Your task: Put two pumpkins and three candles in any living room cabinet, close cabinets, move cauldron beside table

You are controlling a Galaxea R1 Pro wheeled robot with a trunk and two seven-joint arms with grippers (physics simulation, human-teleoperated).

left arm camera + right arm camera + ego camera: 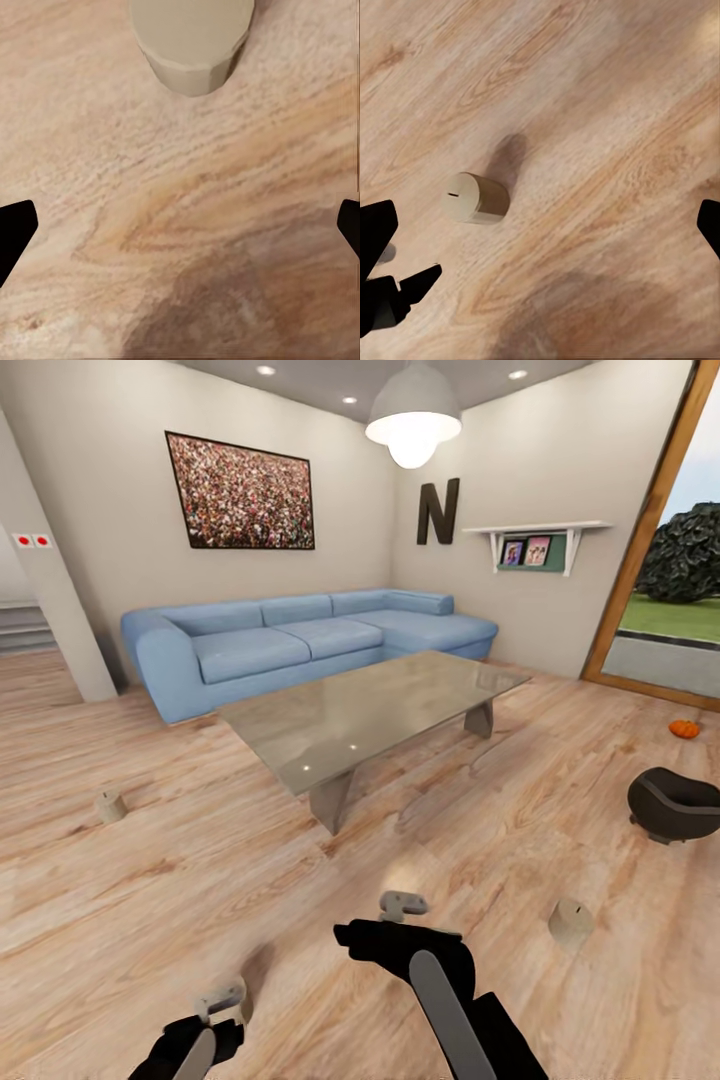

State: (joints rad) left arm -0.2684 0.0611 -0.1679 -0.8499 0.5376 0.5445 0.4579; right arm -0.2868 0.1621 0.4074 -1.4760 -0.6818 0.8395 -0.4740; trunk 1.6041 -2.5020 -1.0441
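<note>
Living room, pale wood floor (150,880); glass tabletop (370,715) before the blue sofa (290,640). My left gripper (222,1000) and right gripper (402,906) hang low over the boards, jaws released. Stubby grey-beige candles: one (570,920) right of my right arm, one (110,806) far left. Black cauldron (675,803) squats rightward, orange pumpkin (684,729) beyond it.

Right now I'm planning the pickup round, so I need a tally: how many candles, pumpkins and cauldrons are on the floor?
Candles: 3 (left candle, right candle, near candle just ahead of the left gripper)
Pumpkins: 1
Cauldrons: 1
Total: 5
</note>
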